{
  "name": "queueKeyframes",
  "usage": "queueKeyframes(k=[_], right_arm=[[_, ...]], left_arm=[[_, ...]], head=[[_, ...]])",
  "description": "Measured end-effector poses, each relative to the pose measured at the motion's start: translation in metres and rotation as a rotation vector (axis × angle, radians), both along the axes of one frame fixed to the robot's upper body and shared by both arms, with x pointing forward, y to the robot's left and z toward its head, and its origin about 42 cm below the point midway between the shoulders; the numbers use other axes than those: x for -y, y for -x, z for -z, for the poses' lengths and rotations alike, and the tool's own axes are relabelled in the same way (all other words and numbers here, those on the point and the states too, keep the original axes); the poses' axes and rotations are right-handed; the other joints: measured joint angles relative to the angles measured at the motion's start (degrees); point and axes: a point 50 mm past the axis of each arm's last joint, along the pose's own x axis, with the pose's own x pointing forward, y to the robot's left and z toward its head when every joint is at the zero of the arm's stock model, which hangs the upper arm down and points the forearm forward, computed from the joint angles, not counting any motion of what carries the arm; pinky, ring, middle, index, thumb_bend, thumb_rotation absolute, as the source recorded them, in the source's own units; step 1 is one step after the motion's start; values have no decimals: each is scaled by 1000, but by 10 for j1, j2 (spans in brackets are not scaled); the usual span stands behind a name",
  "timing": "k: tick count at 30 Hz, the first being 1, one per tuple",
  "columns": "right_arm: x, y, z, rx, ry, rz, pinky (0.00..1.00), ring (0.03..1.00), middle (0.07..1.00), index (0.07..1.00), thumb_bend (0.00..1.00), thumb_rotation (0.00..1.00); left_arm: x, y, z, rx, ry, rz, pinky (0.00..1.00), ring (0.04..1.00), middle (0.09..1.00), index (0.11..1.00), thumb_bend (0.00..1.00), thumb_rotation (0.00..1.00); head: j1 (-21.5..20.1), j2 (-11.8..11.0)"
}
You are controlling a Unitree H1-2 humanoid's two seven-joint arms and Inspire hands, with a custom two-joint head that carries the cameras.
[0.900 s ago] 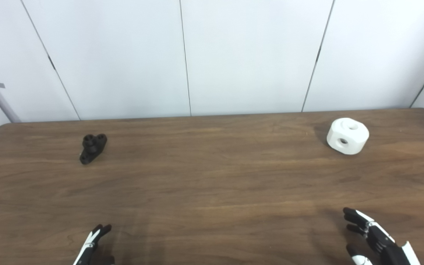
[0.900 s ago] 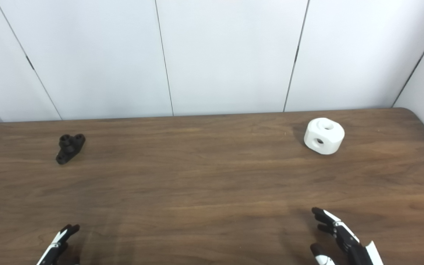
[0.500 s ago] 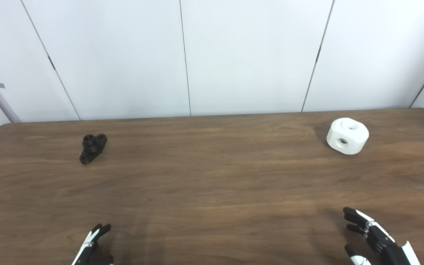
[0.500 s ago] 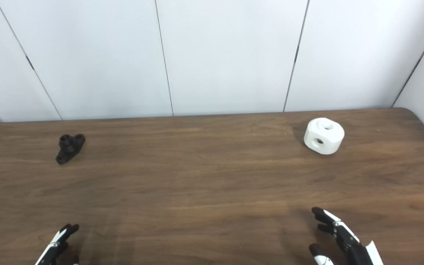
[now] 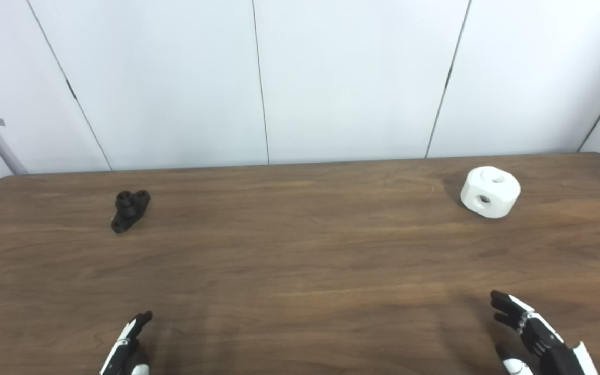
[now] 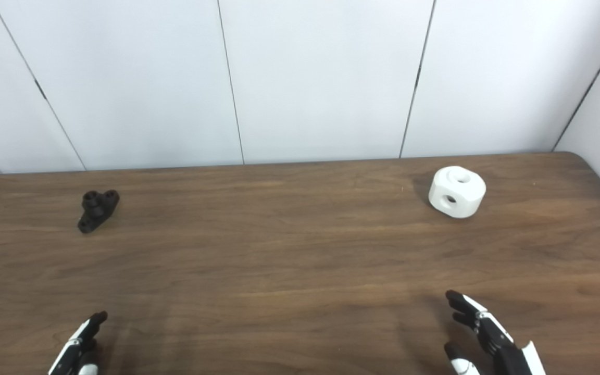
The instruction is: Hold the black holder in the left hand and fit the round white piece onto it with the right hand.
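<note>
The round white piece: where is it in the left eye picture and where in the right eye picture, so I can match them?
Left eye view: the round white piece sits on the table at the far right, near the back edge.
Right eye view: the same piece appears a little more toward the picture's centre, again near the back edge.
Shared landmark: the black holder at the far left of the table.

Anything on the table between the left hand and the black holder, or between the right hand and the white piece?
Nothing visible. Only bare table lies between the left hand and black holder, and between the right hand and round white piece.
</note>
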Motion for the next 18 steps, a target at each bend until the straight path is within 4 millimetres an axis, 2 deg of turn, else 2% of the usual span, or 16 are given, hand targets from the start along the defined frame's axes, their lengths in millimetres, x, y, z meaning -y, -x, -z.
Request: queueKeyframes(k=[1, 3, 4, 5, 6, 7, 8, 9, 11, 13, 18], right_arm=[[1, 0, 0, 3, -6, 1, 812, 854, 867, 809, 234, 679], [2, 0, 1, 8, -8, 1, 811, 852, 867, 808, 231, 686], [2, -1, 2, 12, -10, 1, 811, 852, 867, 808, 230, 686], [3, -1, 2, 12, -11, 2, 815, 855, 867, 808, 231, 691], [3, -2, 2, 13, -13, 2, 820, 858, 868, 809, 231, 696], [3, -3, 3, 13, -14, 2, 823, 860, 869, 810, 232, 700], [4, -3, 3, 12, -14, 2, 827, 860, 869, 807, 231, 703], [4, -4, 3, 12, -14, 0, 829, 862, 870, 808, 222, 704], [5, -5, 3, 11, -12, -7, 834, 865, 871, 808, 217, 704], [5, -6, 3, 10, -14, -15, 849, 872, 877, 813, 223, 717], [5, -10, 3, 15, -26, -32, 850, 879, 879, 814, 172, 712]], left_arm=[[-2, -1, -1, 3, -6, -6, 932, 962, 967, 893, 145, 948], [-7, -4, -4, 10, -53, -25, 908, 946, 943, 856, 157, 609], [-10, -7, -9, 15, -76, -41, 907, 943, 938, 845, 171, 514], [-13, -10, -16, 29, -107, -66, 962, 967, 954, 831, 224, 372], [-17, -16, -26, 59, -136, -98, 977, 982, 965, 820, 270, 308], [-20, -21, -35, 82, -159, -121, 985, 990, 971, 814, 293, 274], [-23, -28, -43, 110, -173, -147, 976, 996, 989, 808, 392, 251], [-26, -35, -50, 127, -190, -173, 980, 998, 994, 803, 458, 274], [-32, -49, -61, 156, -217, -218, 991, 1000, 999, 804, 517, 298], [-36, -64, -72, 183, -240, -260, 999, 1000, 1000, 807, 600, 273], [-37, -110, -108, 274, -217, -365, 1000, 1000, 1000, 830, 726, 245]], head=[[5, -2], [18, -9], [19, -9], [26, -11], [32, -14], [33, -14], [33, -14], [40, -18], [48, -19], [59, -26], [80, -34]])
